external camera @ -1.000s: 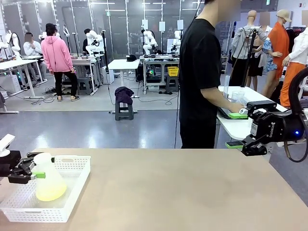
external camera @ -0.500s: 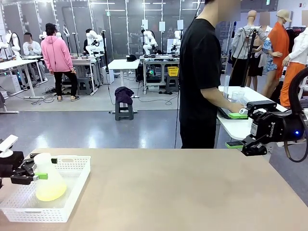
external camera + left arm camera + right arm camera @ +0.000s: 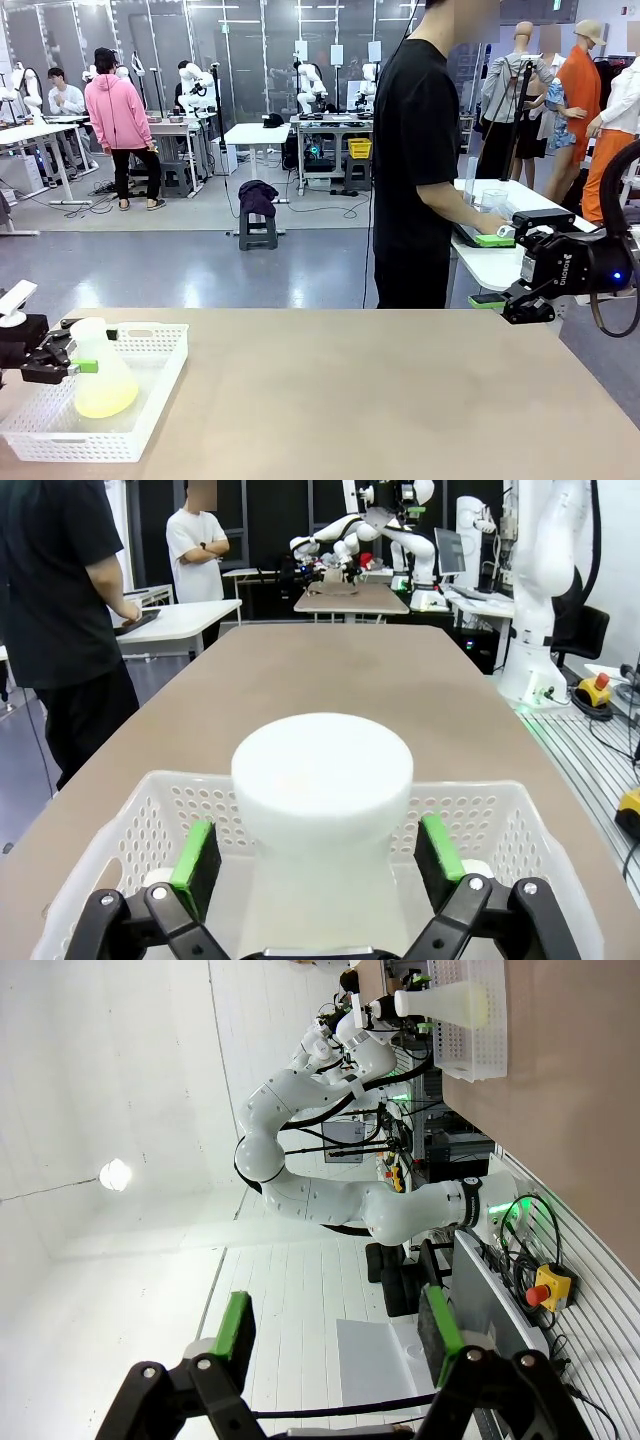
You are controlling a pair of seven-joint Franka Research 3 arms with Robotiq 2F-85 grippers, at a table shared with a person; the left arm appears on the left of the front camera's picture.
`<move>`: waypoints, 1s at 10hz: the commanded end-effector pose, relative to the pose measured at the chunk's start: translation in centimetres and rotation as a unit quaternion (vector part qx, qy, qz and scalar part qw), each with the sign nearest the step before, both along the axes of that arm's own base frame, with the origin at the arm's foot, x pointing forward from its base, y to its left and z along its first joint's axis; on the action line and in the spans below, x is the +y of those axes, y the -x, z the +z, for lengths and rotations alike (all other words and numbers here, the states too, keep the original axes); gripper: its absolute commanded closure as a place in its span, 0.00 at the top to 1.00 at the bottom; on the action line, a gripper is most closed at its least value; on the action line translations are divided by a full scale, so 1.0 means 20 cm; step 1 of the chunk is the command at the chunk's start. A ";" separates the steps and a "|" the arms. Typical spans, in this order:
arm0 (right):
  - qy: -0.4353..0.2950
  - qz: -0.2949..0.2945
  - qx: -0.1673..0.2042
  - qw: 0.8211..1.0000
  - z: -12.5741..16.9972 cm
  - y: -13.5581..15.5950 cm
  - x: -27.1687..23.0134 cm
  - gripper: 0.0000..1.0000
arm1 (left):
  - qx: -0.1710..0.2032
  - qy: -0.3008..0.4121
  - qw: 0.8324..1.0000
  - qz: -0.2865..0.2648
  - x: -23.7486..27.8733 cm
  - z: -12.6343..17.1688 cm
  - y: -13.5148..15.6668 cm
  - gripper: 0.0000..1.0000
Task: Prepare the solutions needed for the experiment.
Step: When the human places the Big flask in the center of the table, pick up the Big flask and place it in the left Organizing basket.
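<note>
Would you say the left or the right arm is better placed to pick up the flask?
Left, probably. The left gripper is open with its pads either side of the flask neck in the basket; the right gripper hangs open at the table's far right edge.

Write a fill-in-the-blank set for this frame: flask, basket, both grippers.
1. The translucent conical flask with pale yellow-green liquid stands inside the white perforated plastic ____.
2. The left gripper has its jaws ____, one green pad on each side of the flask's white stopper.
3. The right gripper, near the table's right edge, holds ____.
4. The person in the black T-shirt stands at the table's ____ side.

Missing: basket; open; nothing; far
</note>
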State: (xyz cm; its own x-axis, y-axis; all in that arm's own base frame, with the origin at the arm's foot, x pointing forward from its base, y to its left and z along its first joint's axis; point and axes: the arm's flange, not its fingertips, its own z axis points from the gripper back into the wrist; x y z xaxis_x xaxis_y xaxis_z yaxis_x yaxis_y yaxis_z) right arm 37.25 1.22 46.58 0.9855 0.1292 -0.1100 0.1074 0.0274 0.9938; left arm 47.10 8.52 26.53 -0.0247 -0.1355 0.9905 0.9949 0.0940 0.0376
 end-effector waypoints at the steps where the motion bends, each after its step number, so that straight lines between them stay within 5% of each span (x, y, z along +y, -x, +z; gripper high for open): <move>1: -0.005 0.002 -0.007 1.000 0.00 0.00 0.00 0.83 | 0.008 -0.020 1.000 0.002 0.10 0.05 0.04 1.00; 4: -0.005 0.002 -0.007 1.000 0.00 0.00 0.00 0.83 | -0.011 -0.012 0.999 0.037 0.31 0.18 0.15 1.00; 6: -0.005 0.002 -0.007 1.000 0.00 0.00 0.00 0.83 | 0.010 0.005 0.999 0.035 0.36 0.33 0.25 1.00; 7: -0.005 0.002 -0.007 1.000 0.00 0.00 0.00 0.83 | 0.064 0.045 0.995 0.067 0.33 0.43 0.30 1.00; 8: -0.005 0.002 -0.007 1.000 0.00 0.00 0.00 0.83 | 0.165 0.092 0.977 0.098 0.30 0.54 0.34 1.00; 10: -0.005 0.002 -0.007 1.000 0.00 0.00 0.00 0.83 | 0.304 0.151 0.938 0.075 0.22 0.69 0.42 1.00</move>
